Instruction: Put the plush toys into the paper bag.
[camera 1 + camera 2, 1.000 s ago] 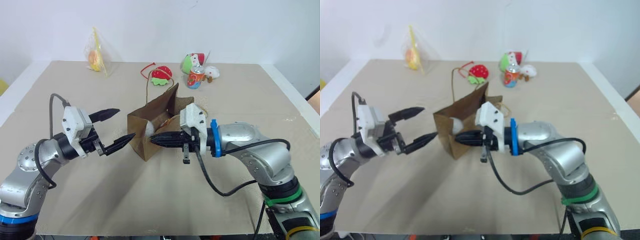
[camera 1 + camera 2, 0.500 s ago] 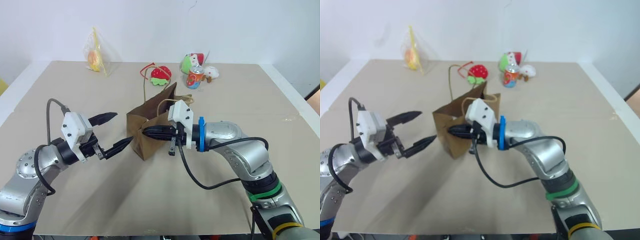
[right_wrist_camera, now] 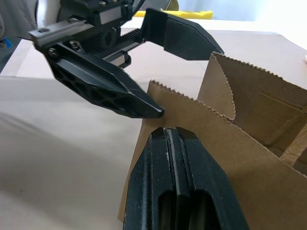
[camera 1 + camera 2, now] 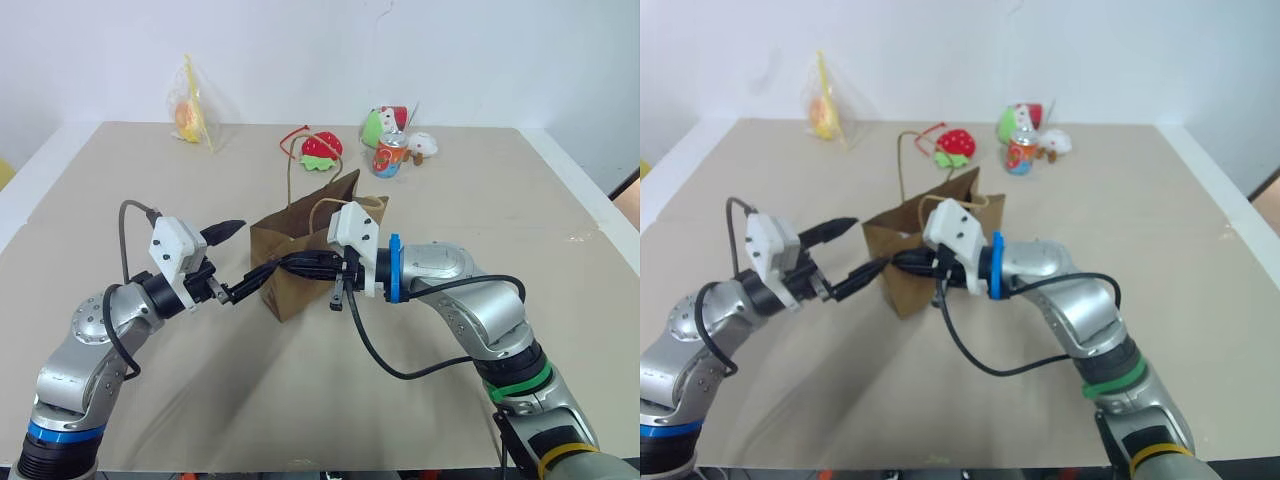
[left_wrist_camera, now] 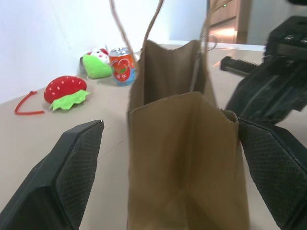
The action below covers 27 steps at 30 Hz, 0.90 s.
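The brown paper bag (image 4: 300, 285) stands upright mid-table, its cord handles (image 4: 296, 160) rising above it. My left gripper (image 4: 252, 250) is open, one finger on each side of the bag's near narrow end (image 5: 187, 158); its lower fingertip (image 3: 144, 108) touches the bag's serrated rim. My right gripper (image 4: 285, 266) is shut and reaches level from the right along the outside of the bag's near long wall, its tips (image 3: 175, 139) against that wall below the rim. Whether it pinches the paper I cannot tell. Plush toys are in view at the table's far edge; the right gripper covers the bag's inside.
At the table's far edge lie a stuffed red strawberry (image 4: 320, 150), a green, red and white soft figure (image 4: 383, 122), a small white one (image 4: 425, 145) and a printed drink can (image 4: 391, 157). A clear plastic bag (image 4: 192, 115) with yellow-orange contents stands back left.
My left gripper has moved right and forward until its fingers straddle the bag's end. The right gripper has slid left along the outside of the bag's near long wall. The handles stand higher than a second ago.
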Available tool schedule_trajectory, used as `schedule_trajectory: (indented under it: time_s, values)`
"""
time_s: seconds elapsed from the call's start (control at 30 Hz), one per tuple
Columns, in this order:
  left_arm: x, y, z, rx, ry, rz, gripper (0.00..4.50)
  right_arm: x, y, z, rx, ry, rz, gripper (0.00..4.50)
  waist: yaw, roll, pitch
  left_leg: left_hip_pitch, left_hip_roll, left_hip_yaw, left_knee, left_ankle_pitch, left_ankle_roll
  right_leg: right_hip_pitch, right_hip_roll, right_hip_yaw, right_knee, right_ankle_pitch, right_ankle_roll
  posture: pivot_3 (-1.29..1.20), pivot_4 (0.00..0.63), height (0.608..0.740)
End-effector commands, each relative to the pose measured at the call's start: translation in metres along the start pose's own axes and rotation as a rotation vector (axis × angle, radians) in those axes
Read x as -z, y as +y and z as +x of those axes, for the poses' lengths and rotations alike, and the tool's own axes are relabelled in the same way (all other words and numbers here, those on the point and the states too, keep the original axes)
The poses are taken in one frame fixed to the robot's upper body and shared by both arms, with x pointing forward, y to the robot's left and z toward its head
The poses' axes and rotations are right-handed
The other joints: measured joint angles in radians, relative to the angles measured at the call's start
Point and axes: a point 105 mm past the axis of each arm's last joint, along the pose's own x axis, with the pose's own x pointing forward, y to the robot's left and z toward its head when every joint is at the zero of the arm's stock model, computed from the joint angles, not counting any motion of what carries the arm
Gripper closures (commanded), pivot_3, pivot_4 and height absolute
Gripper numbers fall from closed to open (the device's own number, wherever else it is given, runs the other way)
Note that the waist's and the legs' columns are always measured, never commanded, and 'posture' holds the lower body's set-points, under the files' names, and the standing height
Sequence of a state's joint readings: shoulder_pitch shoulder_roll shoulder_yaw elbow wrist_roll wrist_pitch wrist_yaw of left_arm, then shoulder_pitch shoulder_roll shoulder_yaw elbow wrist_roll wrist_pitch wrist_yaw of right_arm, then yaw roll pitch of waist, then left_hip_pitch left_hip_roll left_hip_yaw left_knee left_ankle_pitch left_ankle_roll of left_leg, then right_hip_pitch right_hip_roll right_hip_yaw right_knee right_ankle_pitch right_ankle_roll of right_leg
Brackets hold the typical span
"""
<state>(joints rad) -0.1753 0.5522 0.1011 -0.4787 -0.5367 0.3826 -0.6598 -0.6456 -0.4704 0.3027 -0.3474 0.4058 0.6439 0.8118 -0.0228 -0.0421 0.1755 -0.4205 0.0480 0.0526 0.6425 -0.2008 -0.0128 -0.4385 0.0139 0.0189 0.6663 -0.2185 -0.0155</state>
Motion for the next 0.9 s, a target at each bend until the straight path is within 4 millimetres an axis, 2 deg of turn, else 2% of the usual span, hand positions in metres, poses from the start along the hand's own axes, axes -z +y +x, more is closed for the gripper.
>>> schedule_trajectory:
  time_s: [0.03, 0.4, 0.5, 0.57, 0.7, 0.73, 0.77, 0.8, 0.9]
  values:
    - [-0.004, -0.001, 0.005, 0.003, -0.021, -0.005, 0.0, -0.014, -0.003, -0.002, 0.007, -0.032, -0.061, 4.41, 0.0, 0.0, 0.0, 0.0, 0.0, 0.0, 0.0, 0.0, 0.0, 0.0, 0.0, 0.0, 0.0, 0.0, 0.0, 0.0, 0.15, 0.74]
    - [0.003, 0.002, 0.012, 0.023, -0.011, -0.076, 0.0, -0.012, -0.003, -0.004, 0.009, -0.02, -0.079, 4.41, 0.0, 0.0, 0.0, 0.0, 0.0, 0.0, 0.0, 0.0, 0.0, 0.0, 0.0, 0.0, 0.0, 0.0, 0.0, 0.0, 0.15, 0.74]
    - [0.005, 0.005, 0.014, 0.013, -0.01, -0.081, 0.75, -0.012, -0.003, -0.005, 0.012, -0.019, -0.082, 4.5, 0.0, 0.0, 0.0, 0.0, 0.0, 0.0, 0.0, 0.0, 0.0, 0.0, 0.0, 0.0, 0.0, 0.0, 0.0, 0.0, 0.15, 0.74]
    - [0.004, 0.007, 0.015, 0.01, -0.018, -0.09, 1.74, -0.012, -0.004, -0.005, 0.014, -0.018, -0.083, 4.5, 0.0, 0.0, 0.0, 0.0, 0.0, 0.0, 0.0, 0.0, 0.0, 0.0, 0.0, 0.0, 0.0, 0.0, 0.0, 0.0, 0.15, 0.74]
    - [0.003, 0.008, 0.016, 0.016, -0.022, -0.081, 3.16, -0.012, -0.003, -0.006, 0.015, -0.015, -0.084, 4.5, 0.0, 0.0, 0.0, 0.0, -0.001, 0.0, 0.0, 0.0, 0.0, 0.0, 0.0, 0.0, 0.0, 0.0, 0.0, 0.0, 0.15, 0.74]
    - [0.003, 0.009, 0.016, 0.017, -0.024, -0.079, 3.36, -0.012, -0.003, -0.006, 0.015, -0.015, -0.084, 4.5, 0.0, 0.0, 0.0, 0.0, 0.0, 0.0, 0.0, 0.0, 0.0, 0.0, 0.0, 0.0, 0.0, 0.0, 0.0, 0.0, 0.15, 0.74]
    - [0.002, 0.008, 0.016, 0.024, -0.026, -0.071, 4.06, -0.011, -0.003, -0.006, 0.015, -0.014, -0.084, 4.5, 0.0, 0.0, 0.0, 0.0, 0.0, 0.0, 0.0, 0.0, 0.0, 0.0, 0.0, 0.0, 0.0, 0.0, 0.0, 0.0, 0.15, 0.74]
    - [0.002, 0.008, 0.017, 0.032, -0.026, -0.062, 4.37, -0.011, -0.003, -0.006, 0.014, -0.013, -0.084, 4.5, 0.0, 0.0, 0.0, 0.0, 0.0, 0.0, 0.0, 0.0, 0.0, 0.0, 0.0, 0.0, 0.0, 0.0, 0.0, 0.0, 0.15, 0.74]
    - [0.001, 0.005, 0.018, 0.063, -0.028, -0.02, 4.37, -0.01, -0.002, -0.008, 0.008, -0.007, -0.087, 4.5, 0.0, 0.0, 0.0, 0.0, 0.0, 0.0, 0.0, 0.0, 0.0, 0.0, 0.0, 0.0, 0.0, 0.0, 0.0, 0.0, 0.15, 0.74]
